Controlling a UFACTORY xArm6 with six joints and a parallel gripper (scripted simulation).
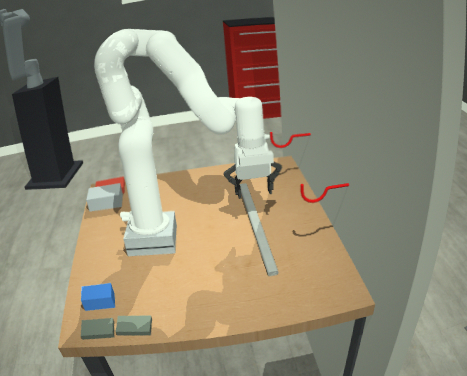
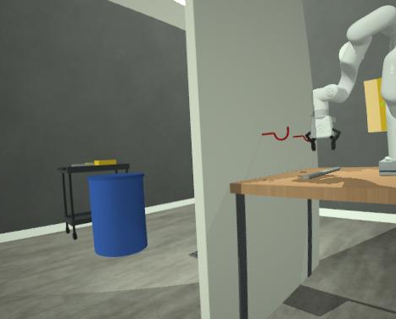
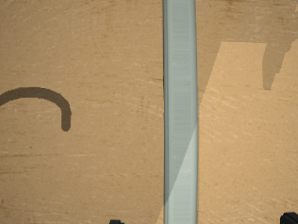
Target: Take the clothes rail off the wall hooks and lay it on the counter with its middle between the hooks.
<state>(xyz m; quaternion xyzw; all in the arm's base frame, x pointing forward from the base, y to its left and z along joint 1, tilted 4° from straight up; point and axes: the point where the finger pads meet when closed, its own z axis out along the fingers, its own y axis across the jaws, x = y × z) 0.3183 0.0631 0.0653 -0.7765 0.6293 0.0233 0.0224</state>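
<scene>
The grey clothes rail (image 1: 258, 229) lies flat on the wooden counter (image 1: 213, 260), roughly along the wall (image 1: 383, 150) and out from it. It also shows in the exterior view (image 2: 321, 172) and runs down the middle of the wrist view (image 3: 180, 115). The two red hooks, the far hook (image 1: 289, 138) and the near hook (image 1: 324, 192), stick out of the wall with nothing on them. My gripper (image 1: 253, 186) (image 2: 323, 143) is open and empty, hovering above the rail's middle, clear of it.
The arm's base (image 1: 149, 235) stands on the left part of the counter. A grey and red block (image 1: 105, 195) sits at the back left. A blue block (image 1: 98, 296) and two dark grey-green blocks (image 1: 116, 326) lie at the front left corner.
</scene>
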